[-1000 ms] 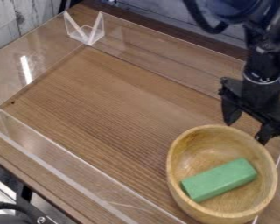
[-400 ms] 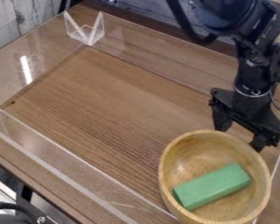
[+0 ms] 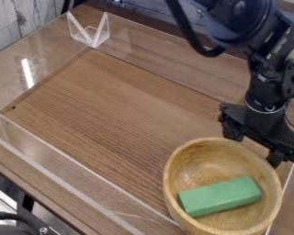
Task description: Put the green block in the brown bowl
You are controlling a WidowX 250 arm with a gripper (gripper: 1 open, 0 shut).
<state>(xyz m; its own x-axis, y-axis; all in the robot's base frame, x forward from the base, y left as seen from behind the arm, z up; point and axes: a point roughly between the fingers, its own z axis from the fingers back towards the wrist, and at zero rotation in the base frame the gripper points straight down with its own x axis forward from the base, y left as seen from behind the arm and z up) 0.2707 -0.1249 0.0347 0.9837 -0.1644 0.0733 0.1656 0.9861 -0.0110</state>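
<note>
The green block [image 3: 219, 196] lies flat inside the brown bowl [image 3: 186, 162], a wide wooden bowl at the bottom right of the table. My gripper [image 3: 259, 141] hangs just above the bowl's far right rim, pointing down. Its black fingers [image 3: 233, 129] stand apart and nothing is between them. The block rests toward the near side of the bowl, apart from the fingers.
A clear plastic wall [image 3: 39, 156] runs around the wooden table surface [image 3: 113, 101]. A small clear bracket [image 3: 88, 30] stands at the back left corner. The black arm [image 3: 242, 27] reaches in from the top right.
The gripper has shifted slightly toward the camera and down over the bowl's far rim. The bowl with the block has slid a little left and nearer in the picture. The jaws stay open.
</note>
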